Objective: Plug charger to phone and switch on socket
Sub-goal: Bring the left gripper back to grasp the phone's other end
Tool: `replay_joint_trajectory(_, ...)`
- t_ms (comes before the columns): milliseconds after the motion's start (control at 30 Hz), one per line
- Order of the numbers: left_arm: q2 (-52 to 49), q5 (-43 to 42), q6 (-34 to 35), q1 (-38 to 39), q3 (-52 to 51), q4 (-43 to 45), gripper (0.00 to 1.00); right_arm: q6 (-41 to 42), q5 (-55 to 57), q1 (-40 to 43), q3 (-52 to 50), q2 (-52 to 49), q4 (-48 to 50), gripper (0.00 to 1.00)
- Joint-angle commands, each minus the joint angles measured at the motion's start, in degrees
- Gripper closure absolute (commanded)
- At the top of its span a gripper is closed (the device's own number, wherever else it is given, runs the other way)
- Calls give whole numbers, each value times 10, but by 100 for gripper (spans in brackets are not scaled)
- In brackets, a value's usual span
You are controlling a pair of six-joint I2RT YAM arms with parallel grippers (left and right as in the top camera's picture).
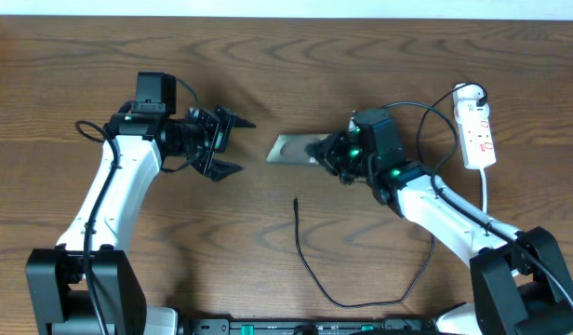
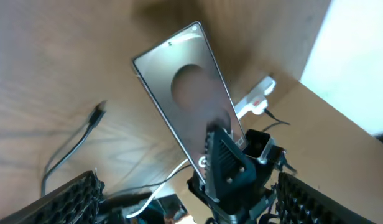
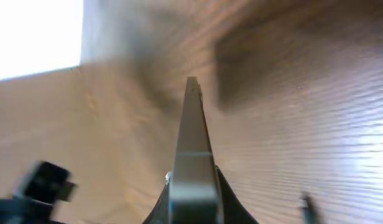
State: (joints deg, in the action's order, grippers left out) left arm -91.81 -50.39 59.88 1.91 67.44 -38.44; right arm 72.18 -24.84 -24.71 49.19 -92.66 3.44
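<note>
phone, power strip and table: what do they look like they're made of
Phone: silvery-grey back, smooth and semi-glossy with soft reflections, so brushed metal or coated glass; can't tell which. Power strip: probably white moulded plastic, matte-looking, with red marks. Table: brown wood grain, likely laminate or veneer, slight sheen.

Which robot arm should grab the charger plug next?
Right, probably, once the left has taken the phone. The left pincer is open and empty. The right pincer is holding the phone up off the table. The charger tip lies loose on the table, below the gap between them.
</note>
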Motion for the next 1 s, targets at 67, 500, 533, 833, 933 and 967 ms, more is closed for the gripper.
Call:
replay_joint_trajectory(67,9,-17,7,-4,-24,64,14,139,-32,10,12,5,87,99)
replay_joint_trajectory(500,9,-77,243,-2,-240,547,14,157,-25,10,12,5,132,99)
replay_joint_trajectory(533,9,-77,261,-2,-252,582,14,157,-25,10,12,5,136,99)
replay_joint_trajectory(833,9,-50,409,11,-332,882,13,170,-25,-21,12,5,210,99)
replay_joint_trajectory(933,9,-37,424,14,-346,898,13,191,-25,-35,12,5,227,99)
replay_joint_trajectory(967,9,-35,424,14,-347,898,13,193,-25,-38,12,5,229,99)
